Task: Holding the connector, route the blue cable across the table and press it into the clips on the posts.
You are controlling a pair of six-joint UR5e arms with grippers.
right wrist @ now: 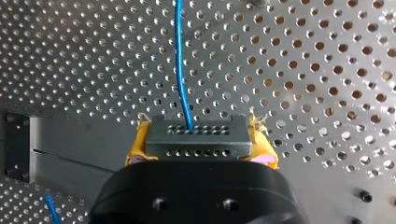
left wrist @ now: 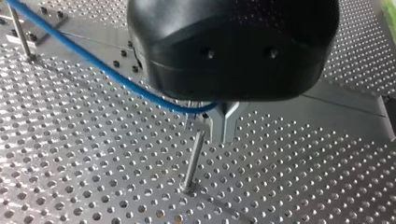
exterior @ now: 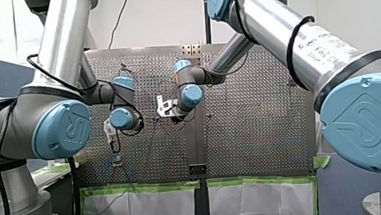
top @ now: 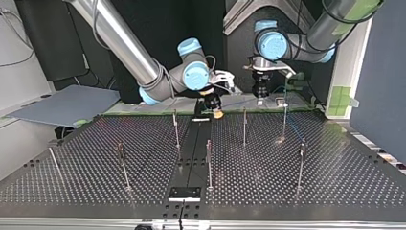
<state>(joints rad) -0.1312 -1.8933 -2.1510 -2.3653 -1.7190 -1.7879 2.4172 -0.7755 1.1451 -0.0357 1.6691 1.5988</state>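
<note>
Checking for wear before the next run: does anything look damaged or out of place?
The yellow pads of my right gripper, clamped on the connector, look frayed at their tips, with loose threads. Nothing else stands out.

Silver arms [exterior: 273,25], blue joint caps [exterior: 62,129]; right pincer [right wrist: 200,140] black, yellow-padded

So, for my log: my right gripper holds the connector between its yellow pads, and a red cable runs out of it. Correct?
Not quite. The cable is blue, not red, as the right wrist view shows. The rest stands: my right gripper holds the connector between its yellow pads, and the cable runs out of it.
</note>
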